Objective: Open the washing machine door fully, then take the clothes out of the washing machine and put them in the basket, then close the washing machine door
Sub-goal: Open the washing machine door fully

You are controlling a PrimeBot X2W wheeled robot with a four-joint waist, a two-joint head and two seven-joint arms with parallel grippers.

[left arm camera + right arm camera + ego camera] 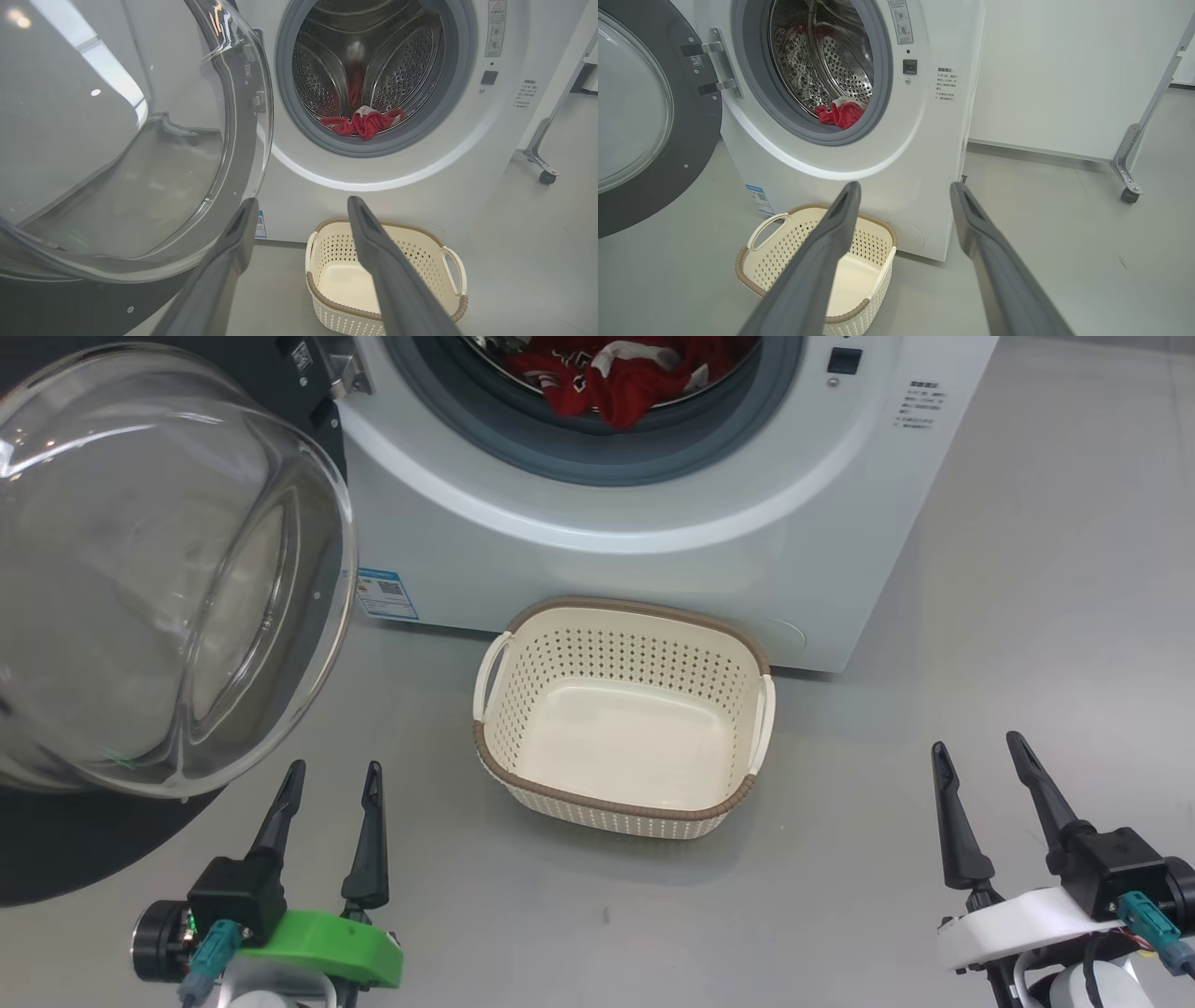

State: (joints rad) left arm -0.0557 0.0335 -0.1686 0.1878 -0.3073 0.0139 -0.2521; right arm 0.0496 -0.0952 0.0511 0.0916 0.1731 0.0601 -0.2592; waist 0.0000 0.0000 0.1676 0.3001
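Hovering low, the robot's left gripper (pixel 336 767) and right gripper (pixel 976 743) both hold their dark fingers spread and empty. Bright red-and-white fabric clothes (pixel 616 383) lie heaped crosswise in the mouth of the big white front-loading washing machine (pixel 653 579), ahead and above, perhaps nearer the left one. The cream perforated plastic basket (pixel 644 609) sits empty beneath.

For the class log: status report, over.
Left gripper, right gripper open, empty. Washing machine door open; clothes in drum; basket empty. Nothing blocks the opening.

Left end effector (pixel 335 766) and right end effector (pixel 976 742) low at either side, fingers apart, both empty.
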